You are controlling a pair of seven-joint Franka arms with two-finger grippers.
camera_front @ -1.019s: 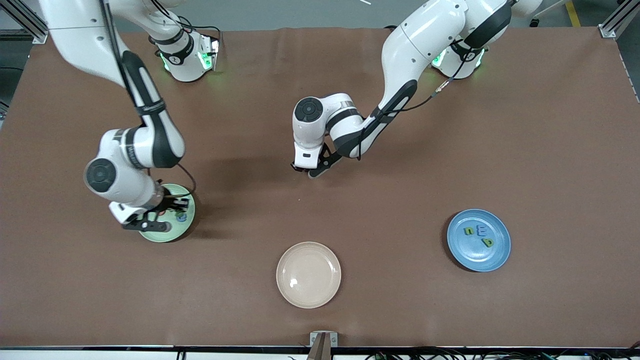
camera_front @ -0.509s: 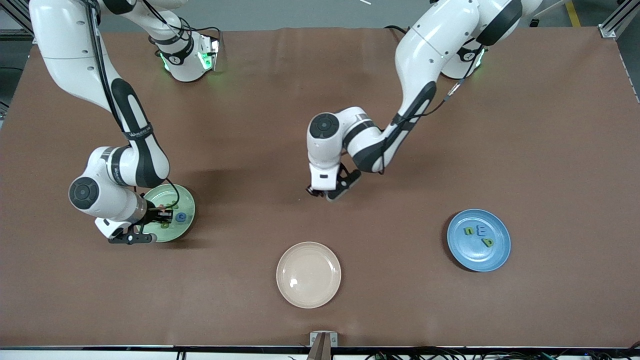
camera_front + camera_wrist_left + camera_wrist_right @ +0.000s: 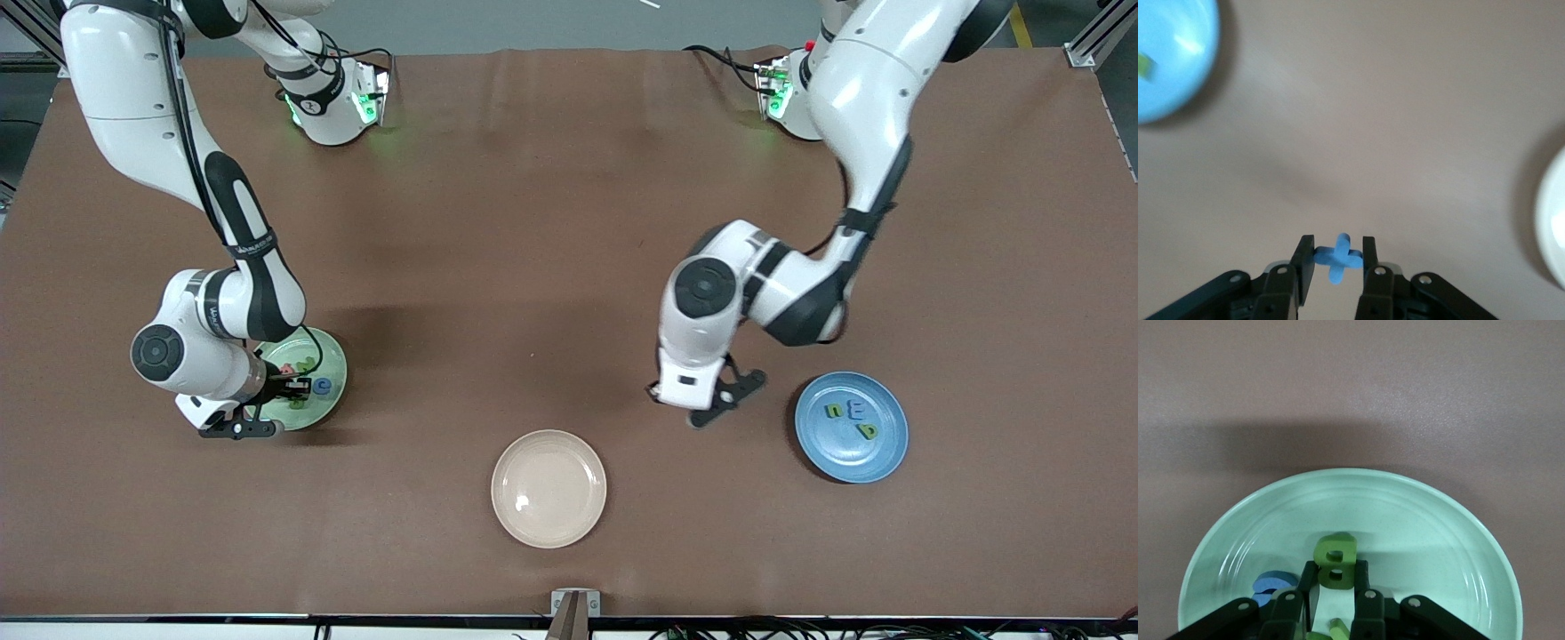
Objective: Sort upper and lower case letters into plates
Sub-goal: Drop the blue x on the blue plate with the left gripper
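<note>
My left gripper is shut on the blue x and holds it above bare table, beside the blue plate; that gripper also shows in the front view. The blue plate holds a green n, a blue m and a green p-like letter. My right gripper is shut on the green B, low inside the mint green plate. A blue G lies beside it there, and another green piece shows between the fingers.
The cream-beige plate stands empty near the front edge, midway between the two plates. The mint green plate is toward the right arm's end, the blue one toward the left arm's end.
My left arm has swung from the table's middle toward the blue plate, carrying the blue x. My right gripper has shifted a little over the mint green plate.
</note>
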